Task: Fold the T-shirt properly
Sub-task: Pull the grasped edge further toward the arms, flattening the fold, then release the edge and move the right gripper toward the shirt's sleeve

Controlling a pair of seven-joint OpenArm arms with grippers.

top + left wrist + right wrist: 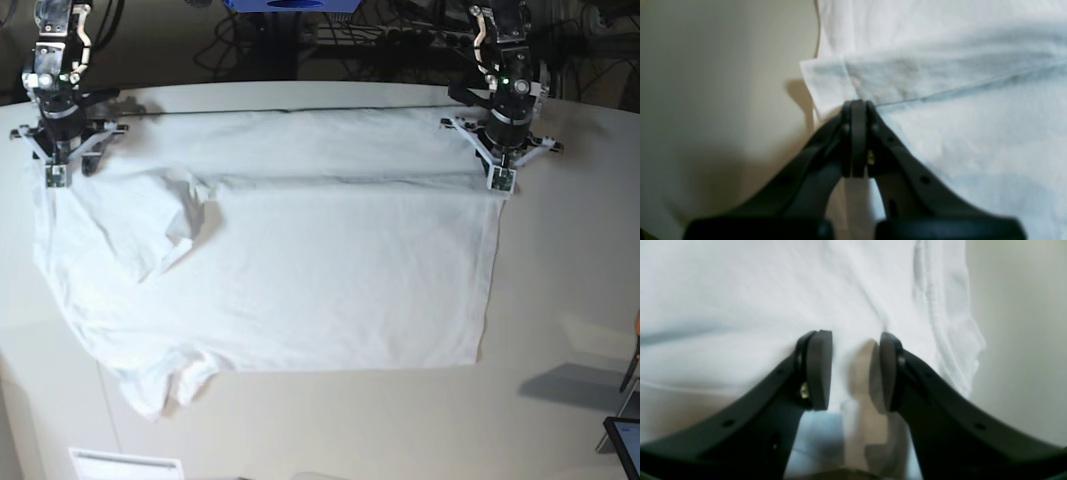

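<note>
The white T-shirt [330, 270] lies spread on the off-white table [570, 300], with its far strip folded along a crease across the top. My left gripper [497, 180] stands at the right end of that crease. In the left wrist view it [858, 106] is shut, its tips pinching the folded corner of the shirt [973, 133]. My right gripper [55, 175] is at the shirt's far left edge. In the right wrist view it [855, 370] is open, low over the cloth [740, 306], beside a stitched hem [933, 306].
A small white paper label [125, 465] lies at the table's front left. Cables and a blue object [290, 5] sit behind the table's back edge. A dark object [625, 440] shows at the right edge. Bare tabletop [723, 100] lies beside the left gripper.
</note>
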